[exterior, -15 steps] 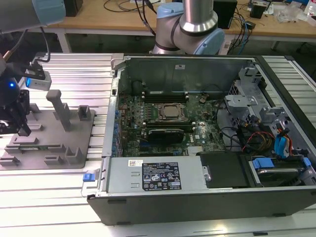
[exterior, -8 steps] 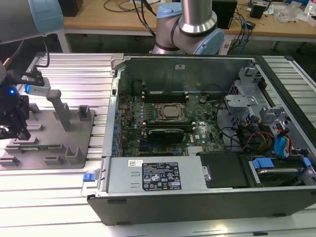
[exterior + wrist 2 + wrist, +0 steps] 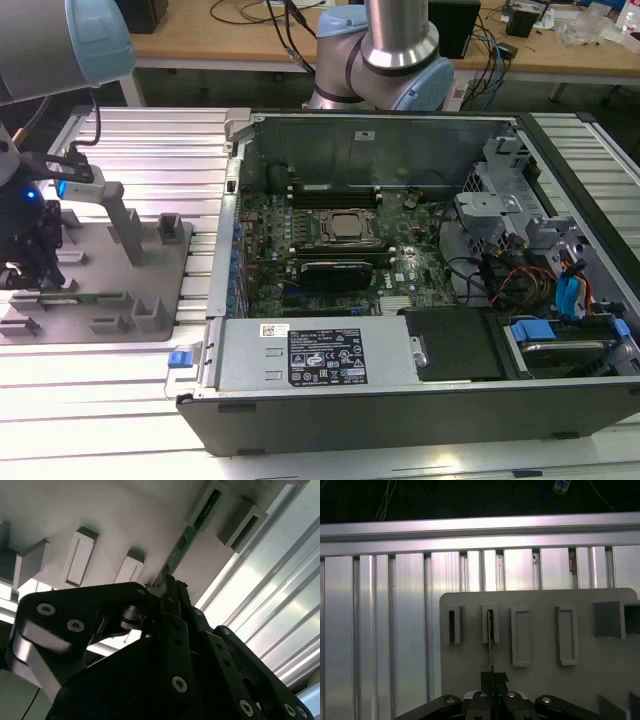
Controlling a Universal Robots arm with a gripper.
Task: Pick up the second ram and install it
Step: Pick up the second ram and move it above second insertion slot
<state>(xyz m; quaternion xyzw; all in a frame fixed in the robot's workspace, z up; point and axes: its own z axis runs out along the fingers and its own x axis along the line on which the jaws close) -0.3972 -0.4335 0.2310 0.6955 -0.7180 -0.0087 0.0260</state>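
Second ram (image 3: 491,645) gripped at its near end, not yet lifted from the fixture.

The gripper (image 3: 493,680) is seen low over the grey fixture plate (image 3: 540,610), its fingers apparently clenched on the near end of the stick. The stick's long axis runs straight away from the fingertips, and its far end is seated in a slotted block (image 3: 490,625). In the exterior view, the ram is found at that view's left, well apart from the open computer case (image 3: 400,260).
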